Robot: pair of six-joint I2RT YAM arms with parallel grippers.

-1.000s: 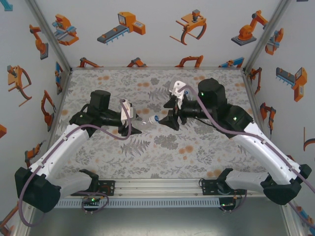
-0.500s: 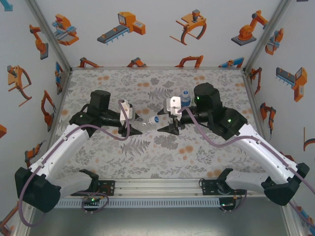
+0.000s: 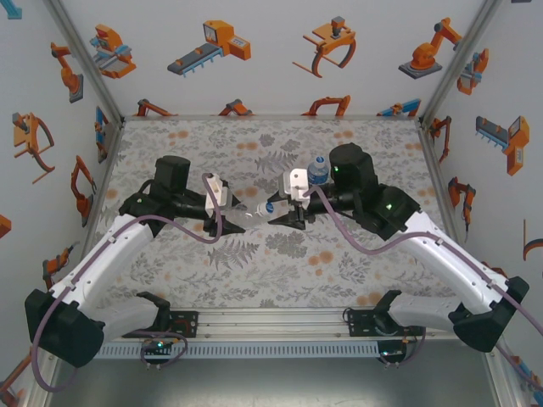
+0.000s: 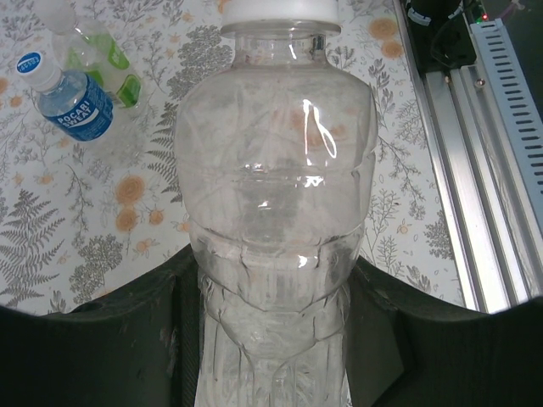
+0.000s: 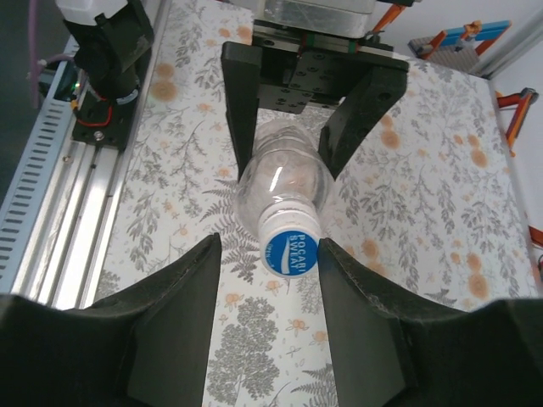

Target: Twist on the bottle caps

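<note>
Near edge: the aluminium rail (image 3: 271, 326) carries both arm bases in front of the fern-patterned table (image 3: 254, 271).
Left gripper (image 5: 287, 161): clenched on the body of the clear bottle (image 4: 276, 195), holding it on its side above the table with the neck pointing at the right arm.
Cap (image 5: 289, 243): white with blue Pocari Sweat print, seated on the clear bottle's neck. How far it is threaded cannot be told.
Right gripper (image 5: 270, 250): its jaws flank the cap, one side about touching and the other with a gap, and it is closing, with nothing grasped yet.
Step in hand: probably taking hold of the cap for a twist.
Next move: it calls for closing squarely on the cap's rim, then turning about the bottle's axis while the left gripper keeps the body from spinning.
Farther back: the blue-label bottle (image 4: 72, 102) stands capped, and the green-tinted bottle (image 4: 97, 47) is just beside it, its cap unclear.
</note>
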